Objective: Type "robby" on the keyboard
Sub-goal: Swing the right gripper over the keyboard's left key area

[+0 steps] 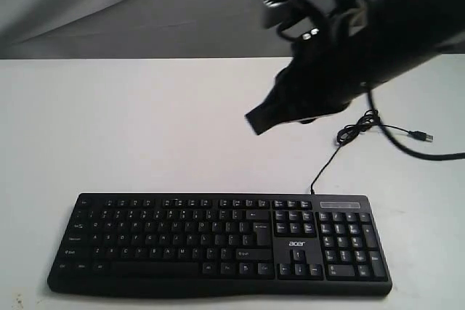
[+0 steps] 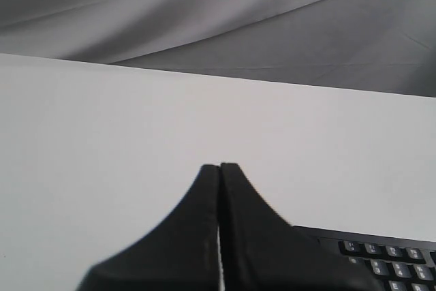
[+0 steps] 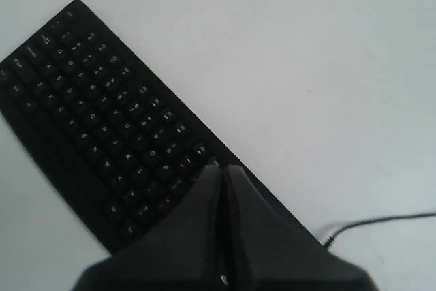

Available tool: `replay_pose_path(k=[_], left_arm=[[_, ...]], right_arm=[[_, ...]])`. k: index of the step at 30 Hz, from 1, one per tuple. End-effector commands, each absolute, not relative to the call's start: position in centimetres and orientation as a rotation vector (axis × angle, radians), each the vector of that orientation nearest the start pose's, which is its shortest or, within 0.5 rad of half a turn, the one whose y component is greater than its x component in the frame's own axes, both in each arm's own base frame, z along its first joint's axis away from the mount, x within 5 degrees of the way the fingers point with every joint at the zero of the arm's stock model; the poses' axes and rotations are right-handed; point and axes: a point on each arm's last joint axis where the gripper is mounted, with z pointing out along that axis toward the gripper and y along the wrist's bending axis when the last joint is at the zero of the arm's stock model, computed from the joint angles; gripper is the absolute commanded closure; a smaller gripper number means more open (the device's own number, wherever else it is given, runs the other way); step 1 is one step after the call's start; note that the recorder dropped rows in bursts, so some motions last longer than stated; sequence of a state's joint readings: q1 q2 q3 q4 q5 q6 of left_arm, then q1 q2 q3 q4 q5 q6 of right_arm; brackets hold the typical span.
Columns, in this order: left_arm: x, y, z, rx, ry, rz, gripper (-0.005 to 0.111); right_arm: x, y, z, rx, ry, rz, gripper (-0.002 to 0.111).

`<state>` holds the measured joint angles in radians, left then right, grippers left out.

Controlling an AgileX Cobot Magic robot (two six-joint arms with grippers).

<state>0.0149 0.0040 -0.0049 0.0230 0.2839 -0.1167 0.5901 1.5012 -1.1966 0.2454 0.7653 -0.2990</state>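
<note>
The wide black keyboard (image 1: 218, 241) with white legends and an "acer" logo lies along the near edge of the white table (image 1: 145, 128). My right gripper (image 1: 254, 121) hangs shut and empty high above the table, behind the keyboard's right half. In the right wrist view its closed fingertips (image 3: 223, 166) point down toward the keyboard (image 3: 102, 120). My left gripper (image 2: 219, 165) is also shut and empty, held over bare table, with a corner of the keyboard (image 2: 388, 253) beside it. The left gripper is outside the exterior view.
The keyboard's thin black cable (image 1: 349, 136) loops on the table behind its right end, with the USB plug (image 1: 421, 136) lying loose. Grey cloth (image 1: 109, 5) hangs behind the table's far edge. The right arm's thick cable (image 1: 407, 152) hangs over the table on the right.
</note>
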Motion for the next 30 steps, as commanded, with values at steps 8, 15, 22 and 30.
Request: replay_pose_path(k=[8, 15, 22, 30], left_arm=[[5.5, 0.1, 18.8, -0.107, 1.762, -0.066, 0.107], [5.5, 0.1, 18.8, -0.107, 1.762, -0.066, 0.107], [5.5, 0.1, 18.8, -0.107, 1.762, -0.066, 0.107], [5.5, 0.1, 18.8, -0.107, 1.762, -0.066, 0.107]], right_arm=[[27.6, 28.0, 23.7, -1.120, 2.323, 0.507, 0.108], [28.1, 31.5, 20.8, -1.209, 2.295, 0.570, 0.108], [27.7, 34.1, 16.7, -1.276, 2.236, 0.591, 0.108], [26.2, 35.6, 15.2, -1.319, 2.239, 0.639, 0.108]])
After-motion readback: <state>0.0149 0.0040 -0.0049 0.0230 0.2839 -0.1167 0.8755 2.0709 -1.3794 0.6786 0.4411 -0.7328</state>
